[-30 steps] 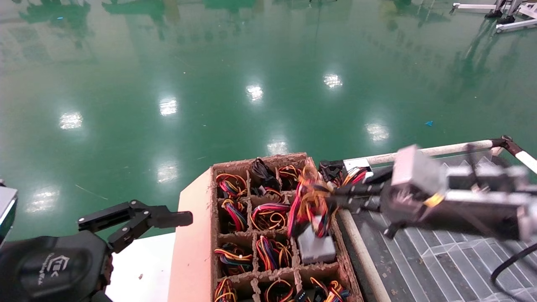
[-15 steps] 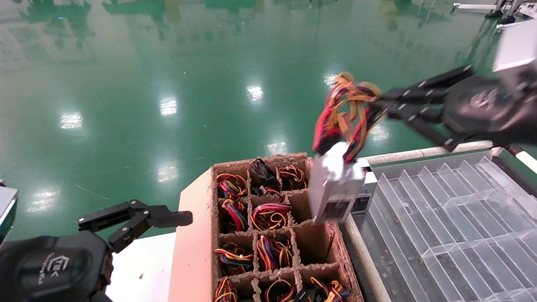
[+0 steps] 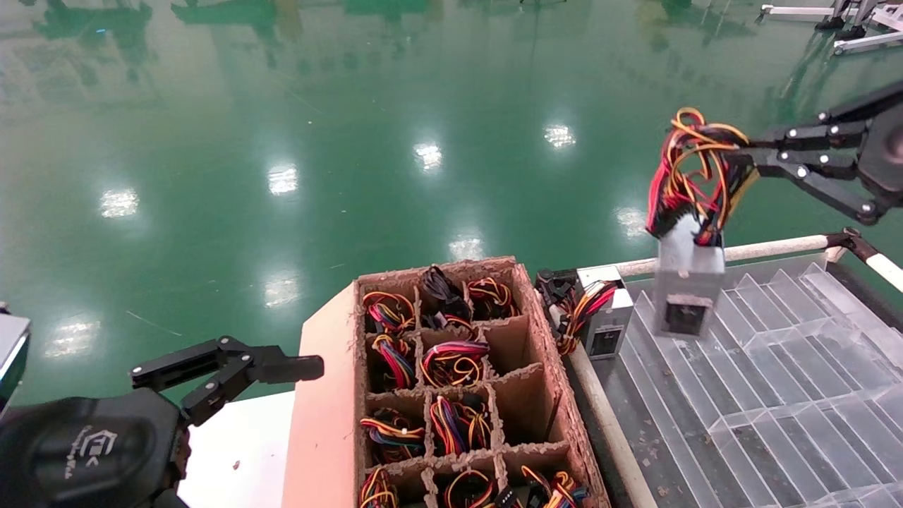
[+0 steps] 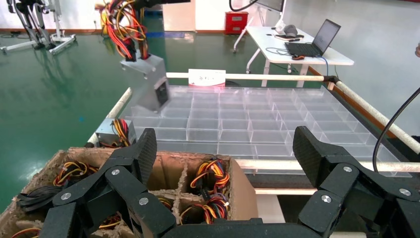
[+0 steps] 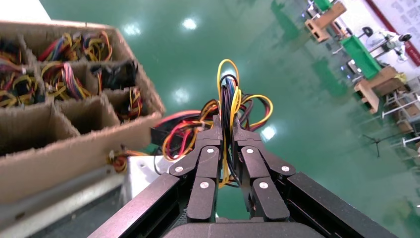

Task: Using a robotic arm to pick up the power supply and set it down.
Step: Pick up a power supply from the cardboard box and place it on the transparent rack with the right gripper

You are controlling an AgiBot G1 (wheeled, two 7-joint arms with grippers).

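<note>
One grey power supply point(image 3: 686, 282) dangles by wire bundle, right end effector point(image 3: 741, 159) clamped on wires; left end effector point(image 3: 296, 367) open, idle.

Glossy green floor point(image 3: 353, 141); rough, fibrous pulp-cardboard crate point(image 3: 543, 339); clear plastic divider tray point(image 3: 776, 367); power supply point(image 3: 686, 289) seemingly matt grey metal.

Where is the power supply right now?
In the head view, the power supply hangs by its wires from the right gripper, in the air over the clear divided tray, right of the cardboard box.
</note>
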